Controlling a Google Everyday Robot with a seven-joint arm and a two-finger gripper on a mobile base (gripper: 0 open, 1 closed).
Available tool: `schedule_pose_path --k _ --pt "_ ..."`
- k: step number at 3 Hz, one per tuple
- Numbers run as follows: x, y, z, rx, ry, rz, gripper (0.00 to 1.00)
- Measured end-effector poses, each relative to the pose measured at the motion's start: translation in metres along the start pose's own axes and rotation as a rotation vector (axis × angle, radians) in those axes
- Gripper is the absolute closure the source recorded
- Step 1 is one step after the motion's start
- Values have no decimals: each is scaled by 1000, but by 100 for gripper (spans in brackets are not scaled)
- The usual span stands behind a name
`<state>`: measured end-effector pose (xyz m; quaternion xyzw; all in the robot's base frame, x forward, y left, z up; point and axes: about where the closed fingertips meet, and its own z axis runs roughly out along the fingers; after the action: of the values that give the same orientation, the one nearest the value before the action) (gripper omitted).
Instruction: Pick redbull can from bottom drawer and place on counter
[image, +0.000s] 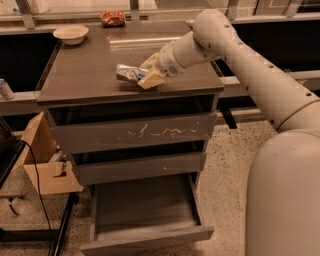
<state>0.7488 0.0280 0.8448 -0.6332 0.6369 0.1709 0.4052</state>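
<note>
The redbull can (127, 73) lies on its side on the dark counter (90, 70), near the middle front. My gripper (146, 73) reaches in from the right, low over the counter, and is shut on the can's right end, with one tan finger (150, 80) in front of it and one behind. The can's left end sticks out of the jaws. The bottom drawer (145, 207) is pulled open under the cabinet, and its grey floor is bare.
A white bowl (70, 33) and a red-orange snack bag (112, 18) sit at the counter's back. A pale can (5, 89) stands on the left ledge. A cardboard box (42, 160) and a cable are left of the cabinet. My arm and body (285, 200) fill the right.
</note>
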Motion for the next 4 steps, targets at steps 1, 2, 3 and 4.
schedule_pose_path --k 1,2,3,4 --pt "3 2 2 -7 5 6 100" --pt "5 3 3 -12 9 9 84" --pt "6 3 4 -16 10 11 63" --pt "6 3 5 -18 12 12 38"
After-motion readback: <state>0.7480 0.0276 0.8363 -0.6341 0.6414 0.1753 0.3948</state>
